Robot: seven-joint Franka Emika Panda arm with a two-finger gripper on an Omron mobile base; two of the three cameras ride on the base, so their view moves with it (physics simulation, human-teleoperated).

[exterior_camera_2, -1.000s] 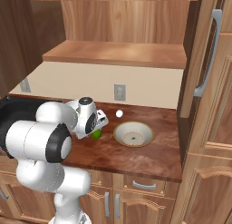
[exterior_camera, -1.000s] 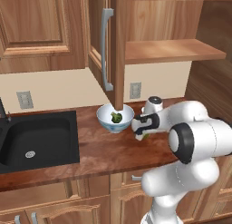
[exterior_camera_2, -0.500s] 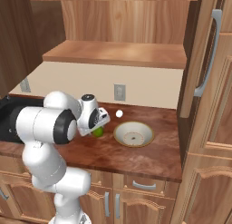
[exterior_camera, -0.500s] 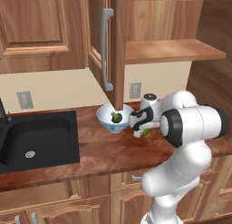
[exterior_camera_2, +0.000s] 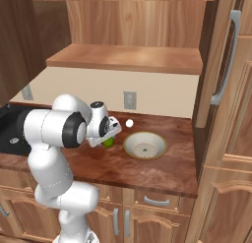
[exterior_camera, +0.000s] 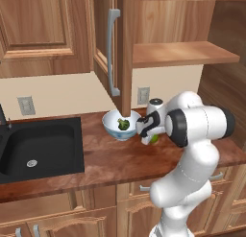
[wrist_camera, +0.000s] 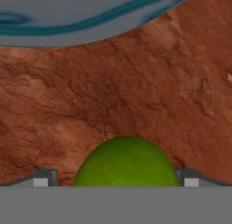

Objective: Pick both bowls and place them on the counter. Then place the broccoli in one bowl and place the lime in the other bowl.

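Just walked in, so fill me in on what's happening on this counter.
The robot is going for the lime. Its gripper is open and low over the counter, a fingertip on either side of the lime, not yet closed on it. Both bowls are already on the counter: the white-and-blue bowl holds the broccoli, and the shallow beige bowl is empty, off to the arm's right. A small white ball lies near the wall.
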